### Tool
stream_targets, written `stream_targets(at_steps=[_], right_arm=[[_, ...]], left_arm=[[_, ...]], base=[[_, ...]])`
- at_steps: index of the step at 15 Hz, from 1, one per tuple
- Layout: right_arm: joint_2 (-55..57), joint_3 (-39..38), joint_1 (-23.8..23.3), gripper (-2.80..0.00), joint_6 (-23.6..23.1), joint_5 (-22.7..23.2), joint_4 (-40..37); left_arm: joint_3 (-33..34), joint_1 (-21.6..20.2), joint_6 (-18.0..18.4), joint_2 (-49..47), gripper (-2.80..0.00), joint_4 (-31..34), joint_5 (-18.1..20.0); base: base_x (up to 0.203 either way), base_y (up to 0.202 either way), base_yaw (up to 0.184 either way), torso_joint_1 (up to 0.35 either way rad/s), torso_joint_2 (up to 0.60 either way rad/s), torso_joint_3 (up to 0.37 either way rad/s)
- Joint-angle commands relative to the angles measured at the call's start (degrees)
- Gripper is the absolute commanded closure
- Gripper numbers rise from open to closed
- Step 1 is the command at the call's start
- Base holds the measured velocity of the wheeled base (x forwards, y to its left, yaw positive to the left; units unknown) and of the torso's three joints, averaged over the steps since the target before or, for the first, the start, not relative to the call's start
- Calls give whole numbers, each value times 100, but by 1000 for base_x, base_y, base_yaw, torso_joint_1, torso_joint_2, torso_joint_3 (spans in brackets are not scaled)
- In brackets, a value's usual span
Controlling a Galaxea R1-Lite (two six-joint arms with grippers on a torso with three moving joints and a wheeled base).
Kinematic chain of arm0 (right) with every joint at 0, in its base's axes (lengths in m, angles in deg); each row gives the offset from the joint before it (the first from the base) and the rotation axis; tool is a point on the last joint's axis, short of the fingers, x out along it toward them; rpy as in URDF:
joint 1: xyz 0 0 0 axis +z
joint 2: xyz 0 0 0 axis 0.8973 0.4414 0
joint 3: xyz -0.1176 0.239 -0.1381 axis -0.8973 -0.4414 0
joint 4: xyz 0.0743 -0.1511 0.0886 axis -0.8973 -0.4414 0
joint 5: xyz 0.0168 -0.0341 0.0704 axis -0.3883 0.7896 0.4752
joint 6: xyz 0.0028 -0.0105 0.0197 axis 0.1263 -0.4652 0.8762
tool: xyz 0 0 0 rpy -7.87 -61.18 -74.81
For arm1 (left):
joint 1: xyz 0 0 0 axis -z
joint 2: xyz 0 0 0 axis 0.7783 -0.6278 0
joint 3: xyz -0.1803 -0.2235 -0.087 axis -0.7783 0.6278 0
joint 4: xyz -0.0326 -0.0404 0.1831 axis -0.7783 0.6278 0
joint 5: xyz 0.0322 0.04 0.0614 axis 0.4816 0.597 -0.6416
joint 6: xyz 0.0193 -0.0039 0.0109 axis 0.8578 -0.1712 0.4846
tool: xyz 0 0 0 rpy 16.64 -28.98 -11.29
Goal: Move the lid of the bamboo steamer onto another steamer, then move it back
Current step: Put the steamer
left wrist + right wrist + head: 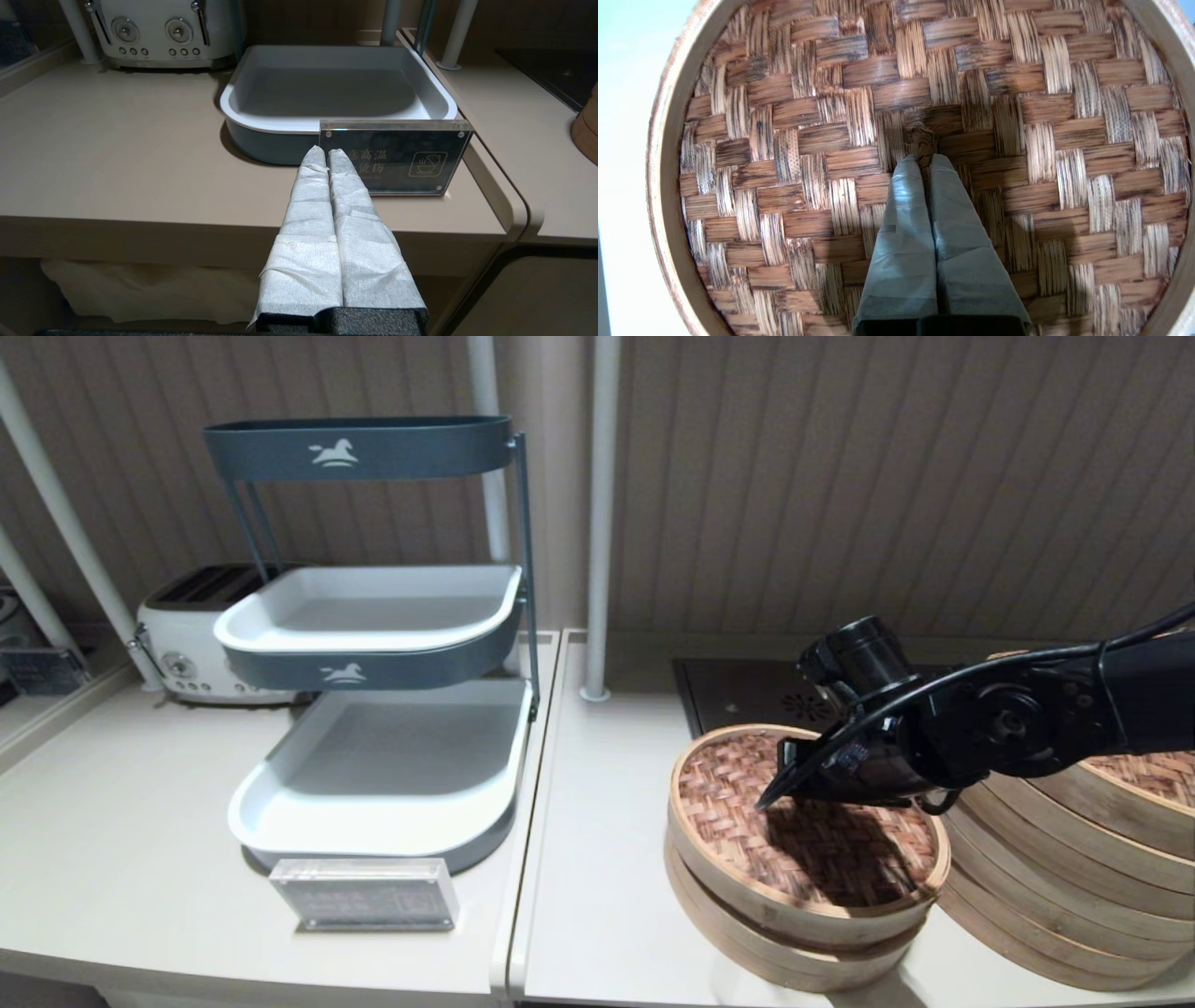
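head view: right end effector (767,800) sits over the bamboo steamer lid (808,826), which rests on a low steamer on the bench (597,915), beside another steamer (1074,896). left wrist: left end effector (327,154) pressed together, parked. right wrist: fingers pinched on the lid's centre loop (920,140).

Kitchen: toaster (201,635), tiered tray rack (373,644), bamboo steamers (1074,887) on counter (121,840)

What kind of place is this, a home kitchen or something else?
Probably a kitchen counter, perhaps a demonstration one: a toaster, bamboo steamers, a tiered tray rack and a dark cooktop-like panel stand there.
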Motion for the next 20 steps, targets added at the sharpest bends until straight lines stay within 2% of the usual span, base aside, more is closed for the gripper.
stream_targets(at_steps=[1, 9, 20], right_arm=[[-100, -65, 23, 0, 16, -7, 1], [120, -209, -39, 0, 16, 28, 327], [102, -368, -27, 0, 15, 10, 336]], left_arm=[[158, 0, 0, 2, 0, -10, 0], [158, 0, 0, 2, 0, -9, 0], [158, 0, 0, 2, 0, -2, 0]], base=[[0, 0, 0, 0, 0, 0], [0, 0, 0, 0, 0, 0], [0, 0, 0, 0, 0, 0]])
